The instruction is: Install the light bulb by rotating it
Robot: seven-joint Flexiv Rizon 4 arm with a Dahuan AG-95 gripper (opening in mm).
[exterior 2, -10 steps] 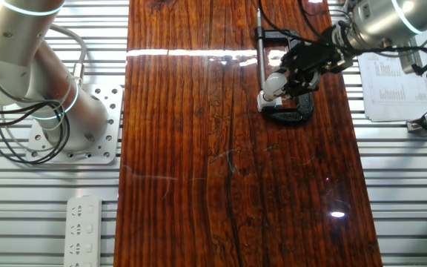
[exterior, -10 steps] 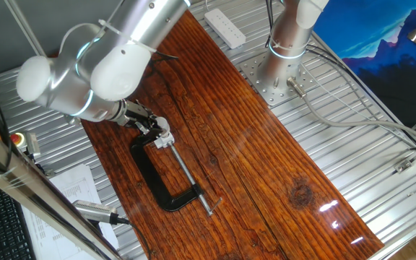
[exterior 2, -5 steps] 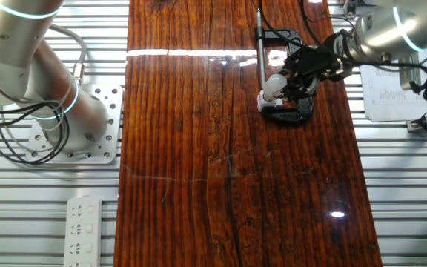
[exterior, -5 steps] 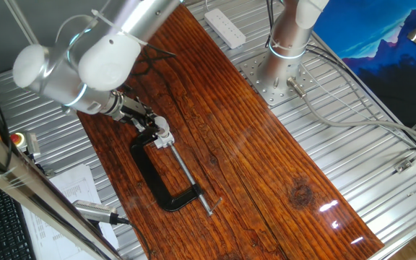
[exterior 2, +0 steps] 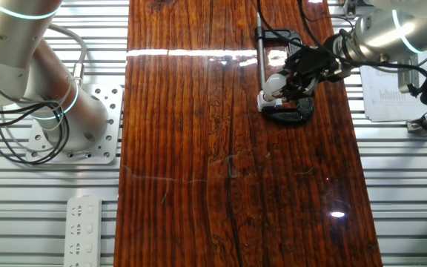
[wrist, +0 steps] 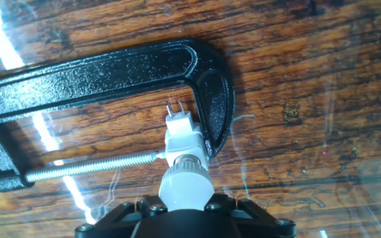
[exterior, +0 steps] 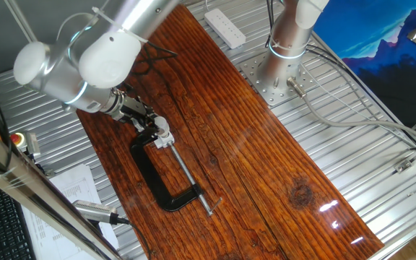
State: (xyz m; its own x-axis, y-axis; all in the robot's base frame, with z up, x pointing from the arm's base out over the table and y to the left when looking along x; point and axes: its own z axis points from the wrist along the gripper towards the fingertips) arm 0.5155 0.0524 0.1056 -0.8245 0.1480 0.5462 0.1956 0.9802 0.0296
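1. Swung since a second ago: arm (exterior: 85,58), its elbow joints shifted toward the table's far-left edge, wrist turned with them; almost no change over the last half second.
2. Unmoved meanwhile: bulb (wrist: 186,186), socket (wrist: 180,135), clamp (wrist: 111,73), all where they were.
3. Bulb sits base-first in the white socket, silvery thread showing at the joint; seated depth impossible to judge.
4. Socket pinched between the clamp's curved jaw and its screw (wrist: 91,166), two plug pins pointing into the clamp's open middle; probably clamped so the socket cannot spin while the bulb is turned.
5. Clamp lies flat on the wooden tabletop (exterior 2: 199,148), while the bulb's axis tilts up from the board and the approach comes at a slant from above.
6. Gripper (exterior 2: 296,73) comes in steeply from above, wrist tilted over the bulb.
7. Fingers look closed round the bulb's dome in the fixed views; contact itself hidden below the frame edge in the hand view, so only a likely grasp.
8. Judged mid-rotation, with more turns perhaps needed.
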